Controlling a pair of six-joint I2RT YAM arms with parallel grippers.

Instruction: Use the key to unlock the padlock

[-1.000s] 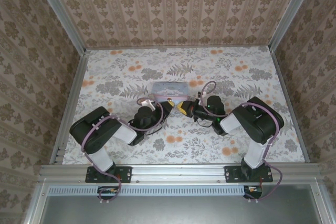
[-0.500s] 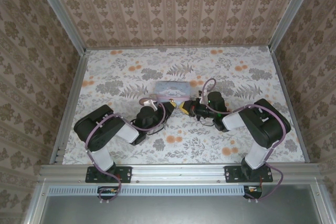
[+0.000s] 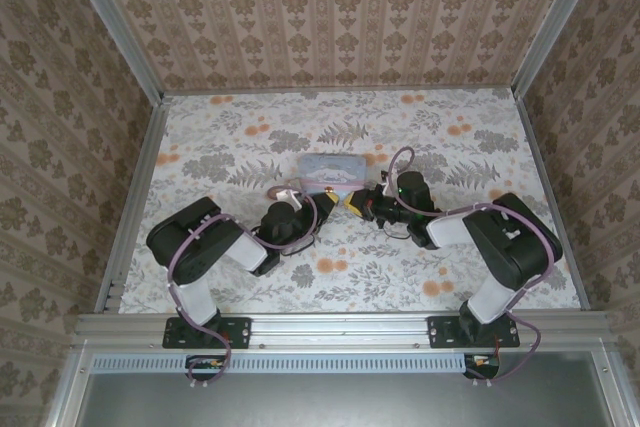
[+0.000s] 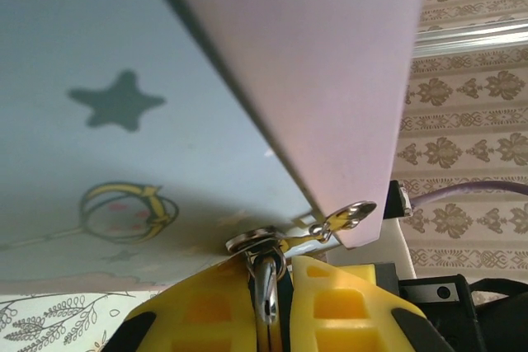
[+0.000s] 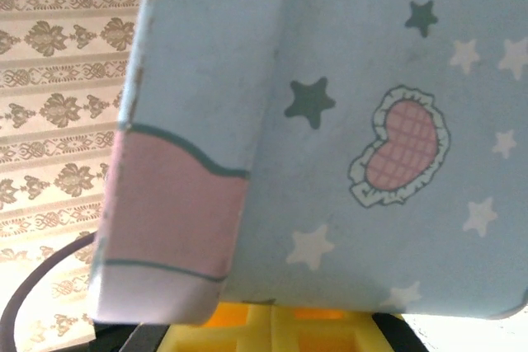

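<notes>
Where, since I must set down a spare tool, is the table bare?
Bare: the far strip between the tin and the back wall, both far corners, and the near patch between left arm and right arm. Crowded: centre, where left gripper, clamped on a metal loop, and right gripper meet at the tin.

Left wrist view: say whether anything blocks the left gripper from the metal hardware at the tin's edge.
Nothing visible does. The left gripper is shut on a thin metal piece hanging below the tin; key or padlock, I cannot tell.
</notes>
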